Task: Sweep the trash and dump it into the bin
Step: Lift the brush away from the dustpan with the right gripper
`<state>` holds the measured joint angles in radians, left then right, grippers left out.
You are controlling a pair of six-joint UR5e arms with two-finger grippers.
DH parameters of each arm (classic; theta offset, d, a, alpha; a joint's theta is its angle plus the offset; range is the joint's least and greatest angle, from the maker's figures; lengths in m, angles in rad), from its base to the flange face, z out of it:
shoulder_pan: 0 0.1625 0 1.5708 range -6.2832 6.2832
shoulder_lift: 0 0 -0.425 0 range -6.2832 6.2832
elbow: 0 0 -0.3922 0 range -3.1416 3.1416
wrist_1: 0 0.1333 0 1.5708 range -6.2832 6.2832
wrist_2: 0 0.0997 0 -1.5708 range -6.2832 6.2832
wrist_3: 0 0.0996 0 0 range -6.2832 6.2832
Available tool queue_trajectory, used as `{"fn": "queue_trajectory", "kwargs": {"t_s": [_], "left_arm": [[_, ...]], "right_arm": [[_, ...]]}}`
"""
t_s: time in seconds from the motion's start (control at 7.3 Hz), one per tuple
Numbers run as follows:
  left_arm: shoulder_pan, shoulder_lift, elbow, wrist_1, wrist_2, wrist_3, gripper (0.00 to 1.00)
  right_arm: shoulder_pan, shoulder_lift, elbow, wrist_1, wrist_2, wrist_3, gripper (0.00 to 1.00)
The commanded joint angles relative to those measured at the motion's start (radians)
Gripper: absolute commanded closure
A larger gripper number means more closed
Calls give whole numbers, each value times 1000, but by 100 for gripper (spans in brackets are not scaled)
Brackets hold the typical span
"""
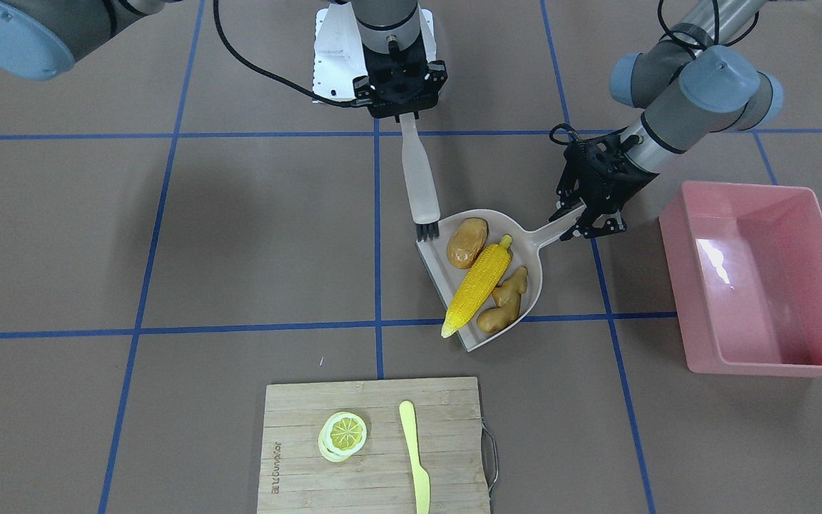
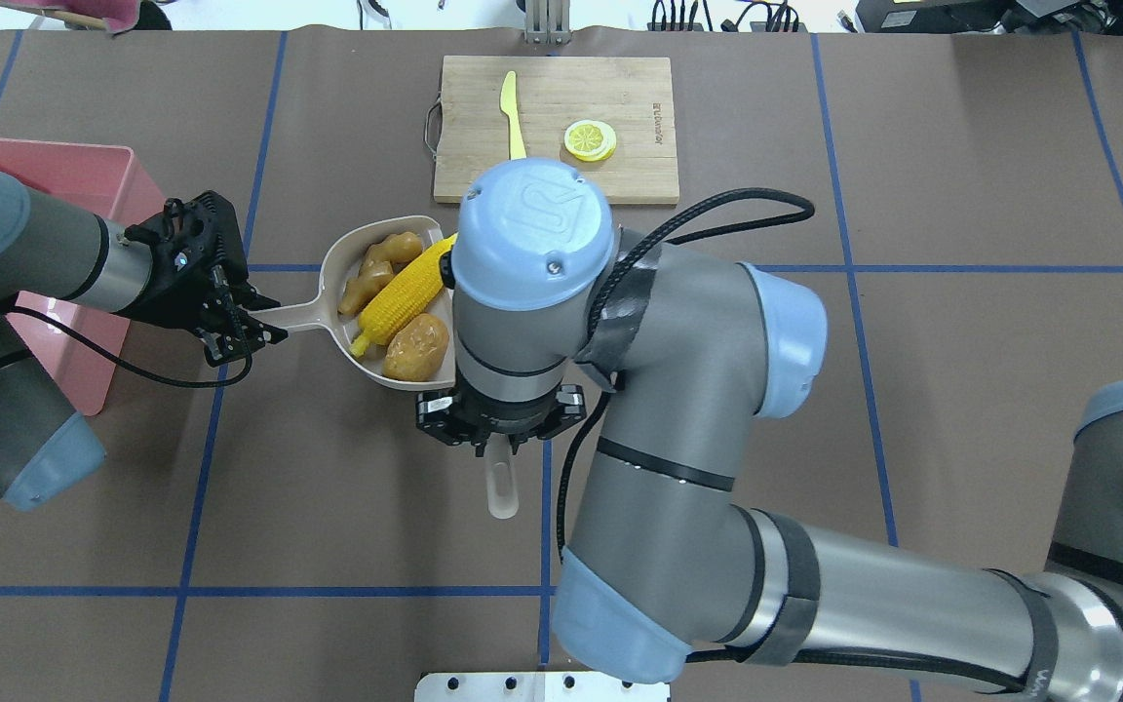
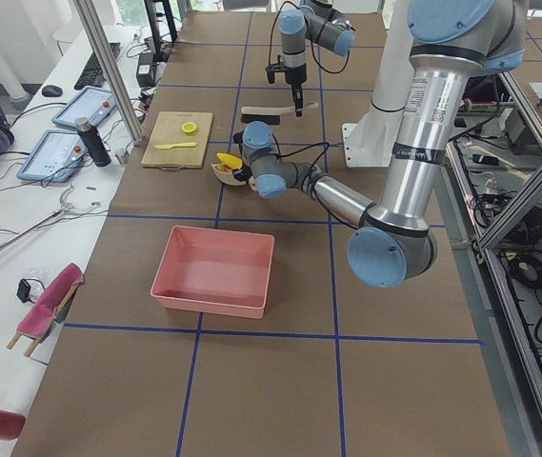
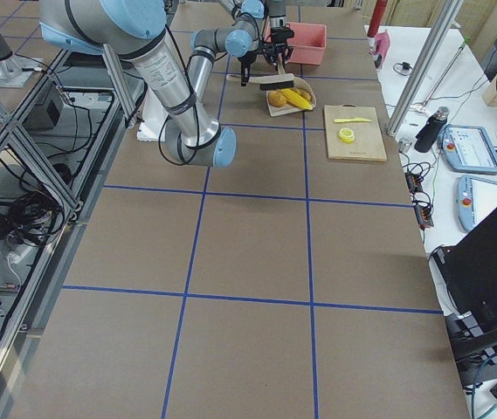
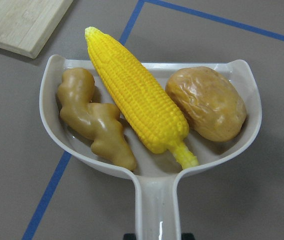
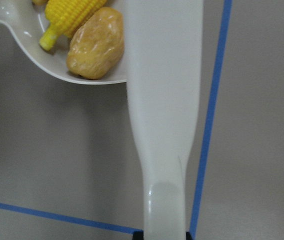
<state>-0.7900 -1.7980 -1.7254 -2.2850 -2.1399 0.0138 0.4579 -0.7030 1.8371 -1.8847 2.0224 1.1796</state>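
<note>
The corn cob point(image 1: 477, 285), potato point(image 1: 467, 242) and ginger root point(image 1: 504, 301) all lie inside the beige dustpan point(image 1: 529, 277). They also show in the left wrist view: corn point(image 5: 138, 95), potato point(image 5: 207, 102), ginger point(image 5: 94, 119). My left gripper point(image 1: 582, 218) is shut on the dustpan's handle point(image 2: 293, 314). My right gripper point(image 1: 401, 107) is shut on the white brush point(image 1: 419, 178), whose bristles sit at the pan's mouth corner. The pink bin point(image 1: 753, 275) stands beside the left arm, apart from the pan.
A bamboo cutting board point(image 1: 375, 446) holds a lemon slice point(image 1: 344, 434) and a pale yellow knife point(image 1: 413, 453). Blue tape lines cross the brown table. The right arm's wrist point(image 2: 532, 234) hides part of the pan from overhead.
</note>
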Motion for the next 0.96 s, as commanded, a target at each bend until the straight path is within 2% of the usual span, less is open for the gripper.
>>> {"fn": "queue_trajectory", "kwargs": {"t_s": [0.0, 0.27, 0.55, 0.82], "left_arm": [[-2, 3, 1, -57, 0, -31, 100], [-2, 9, 10, -111, 2, -41, 100], [-2, 12, 26, -209, 2, -108, 100], [-75, 12, 21, -243, -8, -150, 100]], "right_arm": [[57, -163, 185, -103, 10, -108, 100], [160, -315, 296, -109, 10, -155, 100], [166, -393, 315, -108, 2, -185, 100], [249, -520, 353, -100, 24, -347, 100]]}}
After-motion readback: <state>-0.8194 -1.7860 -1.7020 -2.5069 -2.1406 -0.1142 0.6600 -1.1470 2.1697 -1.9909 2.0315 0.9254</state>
